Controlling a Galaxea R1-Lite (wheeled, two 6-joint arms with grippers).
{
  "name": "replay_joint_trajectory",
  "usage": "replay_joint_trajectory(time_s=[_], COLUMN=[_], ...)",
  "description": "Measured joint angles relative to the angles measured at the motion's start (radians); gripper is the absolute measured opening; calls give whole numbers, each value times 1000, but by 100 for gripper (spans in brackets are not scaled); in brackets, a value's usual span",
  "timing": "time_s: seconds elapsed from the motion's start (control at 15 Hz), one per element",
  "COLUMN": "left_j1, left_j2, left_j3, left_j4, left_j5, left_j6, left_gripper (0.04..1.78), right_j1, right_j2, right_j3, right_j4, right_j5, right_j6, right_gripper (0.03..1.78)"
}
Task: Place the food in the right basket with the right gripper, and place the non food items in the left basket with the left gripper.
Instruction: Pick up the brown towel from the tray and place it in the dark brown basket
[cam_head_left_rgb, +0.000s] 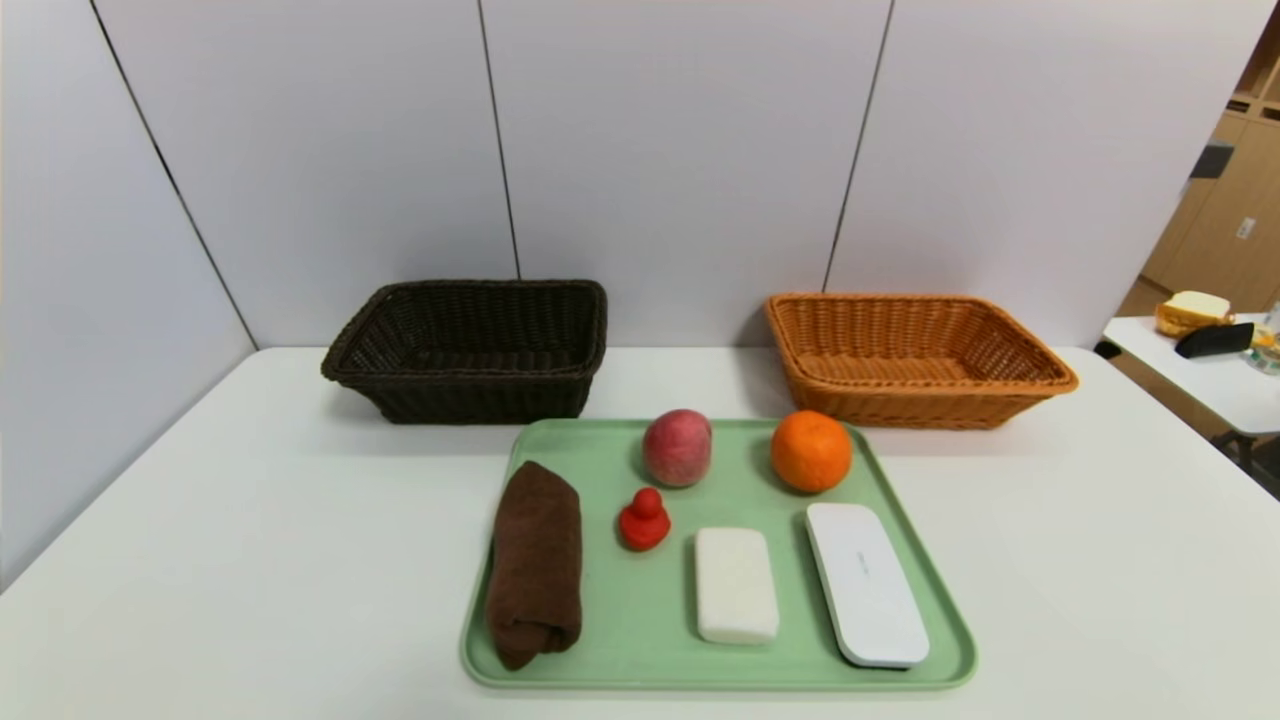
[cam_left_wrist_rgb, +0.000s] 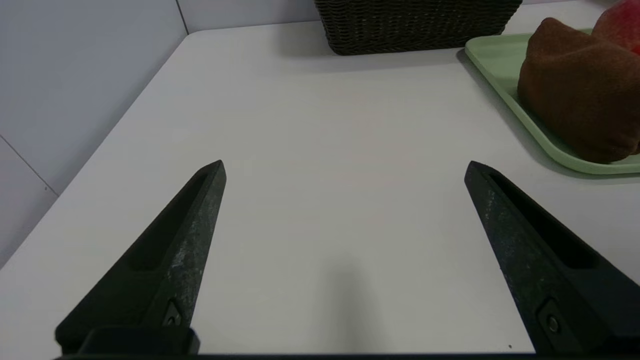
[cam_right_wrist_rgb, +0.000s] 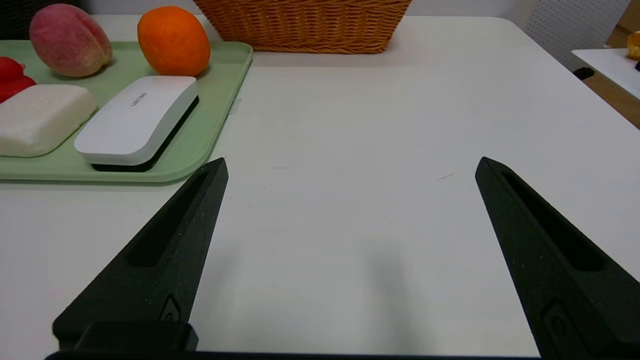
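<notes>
A green tray (cam_head_left_rgb: 600, 655) holds a rolled brown towel (cam_head_left_rgb: 535, 560), a red toy (cam_head_left_rgb: 644, 519), a white soap-like block (cam_head_left_rgb: 736, 584), a white case (cam_head_left_rgb: 866, 583), a peach (cam_head_left_rgb: 677, 447) and an orange (cam_head_left_rgb: 810, 450). The dark basket (cam_head_left_rgb: 470, 345) stands behind it on the left, the orange wicker basket (cam_head_left_rgb: 915, 355) on the right. Both are empty. My left gripper (cam_left_wrist_rgb: 345, 167) is open and empty over bare table left of the tray. My right gripper (cam_right_wrist_rgb: 350, 165) is open and empty over bare table right of the tray. Neither gripper shows in the head view.
White partition panels (cam_head_left_rgb: 680, 150) close the back and left of the white table (cam_head_left_rgb: 200, 540). A second table (cam_head_left_rgb: 1215, 375) with a few items stands off to the far right. The tray (cam_right_wrist_rgb: 220, 100) lies near the right gripper's fingertip (cam_right_wrist_rgb: 217, 170).
</notes>
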Motion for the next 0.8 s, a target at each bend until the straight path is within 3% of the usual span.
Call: replay_joint_trajectory(time_s=[0.2, 0.4, 0.53, 0.8], left_j1=[0, 0, 0, -6], left_j2=[63, 260, 431, 734], left_j3=[-233, -481, -642, -882], left_j4=[171, 289, 344, 523], left_j5=[-28, -37, -42, -98], left_j6=[-1, -21, -56, -110], left_gripper=[169, 169, 169, 169], right_j1=[0, 0, 0, 2], right_j2=[3, 81, 228, 669], right_j3=[-42, -193, -334, -665], right_j4=[88, 193, 246, 310], right_j5=[16, 89, 123, 150], right_j6=[-25, -13, 6, 39], right_gripper=[171, 171, 171, 171])
